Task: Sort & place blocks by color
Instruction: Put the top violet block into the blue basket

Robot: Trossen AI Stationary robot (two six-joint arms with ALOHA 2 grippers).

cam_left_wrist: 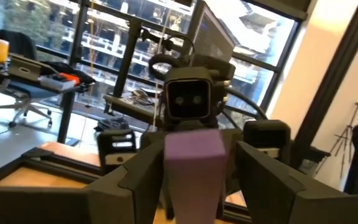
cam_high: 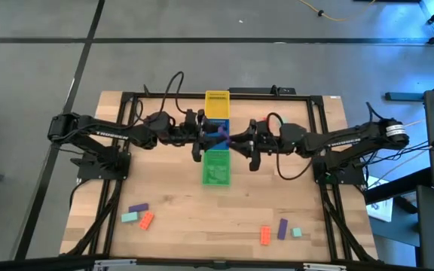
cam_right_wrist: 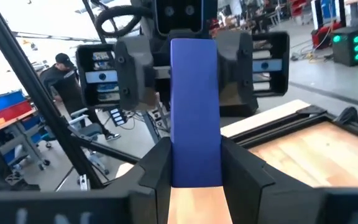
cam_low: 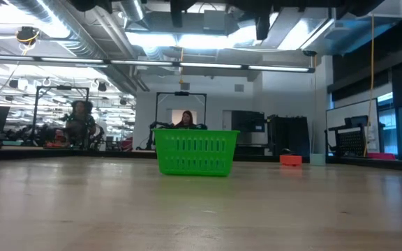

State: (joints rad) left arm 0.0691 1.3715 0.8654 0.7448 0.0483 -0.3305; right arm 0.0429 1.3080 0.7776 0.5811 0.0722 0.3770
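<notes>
A purple block [cam_left_wrist: 193, 163] is gripped by the right claw, its other end between the left claw's open fingers, above the blue tray [cam_high: 217, 126]; its long axis is aligned claw to claw.

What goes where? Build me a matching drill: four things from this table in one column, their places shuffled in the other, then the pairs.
Things
1. yellow tray
2. green tray
3. purple block
4. loose blocks

Places
A. clamped by the right gripper, off the table
B. tray row's end farthest from the groups of three
C. lying on the wood in two groups of three and a pair by the right arm
D. tray row's end nearest the groups of three

Pairs: 1-B, 2-D, 3-A, 4-C
</notes>
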